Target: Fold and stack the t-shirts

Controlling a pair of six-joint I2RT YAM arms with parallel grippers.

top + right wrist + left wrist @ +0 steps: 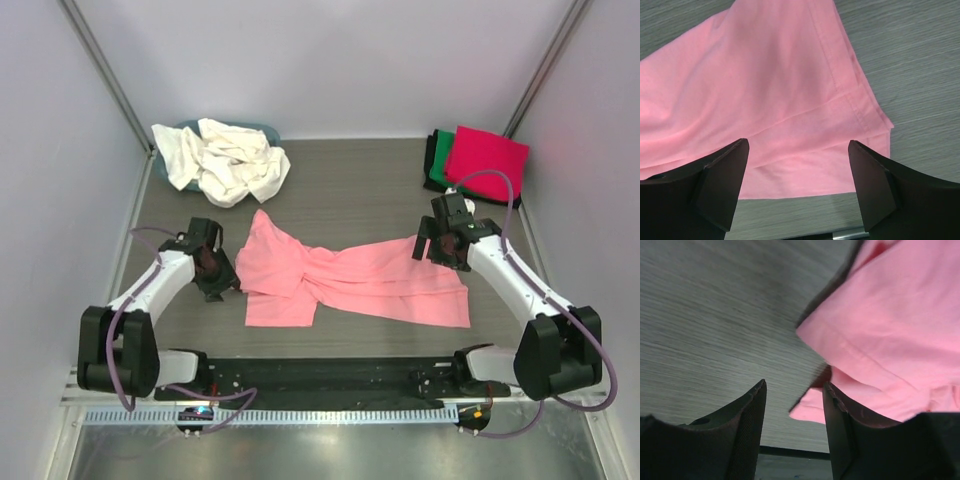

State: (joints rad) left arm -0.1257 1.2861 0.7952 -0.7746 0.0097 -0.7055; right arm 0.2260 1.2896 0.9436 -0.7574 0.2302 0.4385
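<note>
The pink shirt (350,280) lies twisted on the table (360,190) between both arms. Cream shirts (225,160) heap far left, and a folded magenta shirt (487,157) sits far right. Both arms reach forward, wrists tipped down. The right gripper (798,145) gapes wide over the pink hem, empty. The left gripper (794,387), partly open, is at the shirt's left edge, perhaps touching it.

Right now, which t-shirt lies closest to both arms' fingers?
The salmon pink t-shirt, spread out in the middle; the cream ones are bunched far left, the magenta one is folded far right.
</note>
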